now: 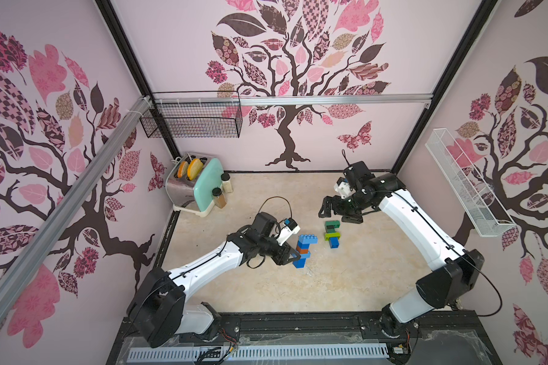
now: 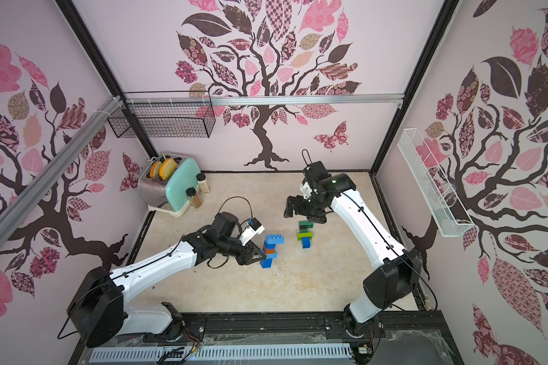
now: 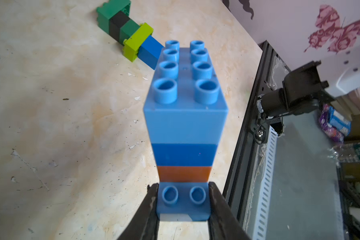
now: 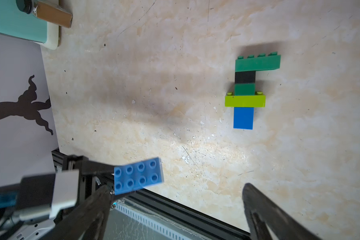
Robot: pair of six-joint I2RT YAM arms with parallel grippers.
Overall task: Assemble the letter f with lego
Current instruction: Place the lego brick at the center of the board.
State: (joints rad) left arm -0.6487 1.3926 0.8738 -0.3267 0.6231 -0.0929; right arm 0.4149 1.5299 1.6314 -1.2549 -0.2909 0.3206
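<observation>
Left arm: reaches from its base at the near edge toward the middle, with the forearm low and close to level.
Left gripper: jaws pinched on a light blue brick low in its stack (the left wrist view shows both black fingers flat against its sides).
Right arm: stretched farther back than the left, with the upper link slanting up from its base and the wrist bent downward.
Right gripper: jaws spread wide and empty, fingers pointing down.
</observation>
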